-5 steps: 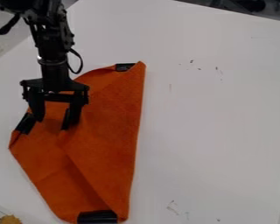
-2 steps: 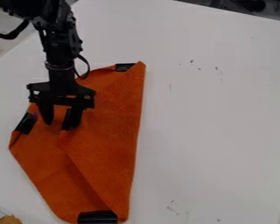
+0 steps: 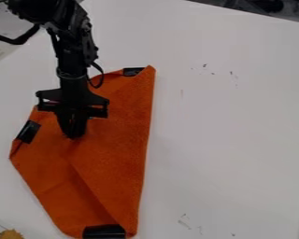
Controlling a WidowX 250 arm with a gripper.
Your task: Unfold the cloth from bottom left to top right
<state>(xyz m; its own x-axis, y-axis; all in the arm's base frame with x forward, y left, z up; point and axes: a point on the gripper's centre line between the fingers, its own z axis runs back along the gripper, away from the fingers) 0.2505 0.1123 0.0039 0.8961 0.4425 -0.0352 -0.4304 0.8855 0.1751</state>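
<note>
Now the gripper, its fingers apart before, has clamped them on the orange cloth.

We take this for a lab or a workshop, though we can't tell which. We go by the black robot arm over a plain white table, the cable looping off it, the dark scuffs on the tabletop, and the black tape on the cloth.

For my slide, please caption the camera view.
Gripper with jaws closed on folded orange cloth, white table below.
</note>
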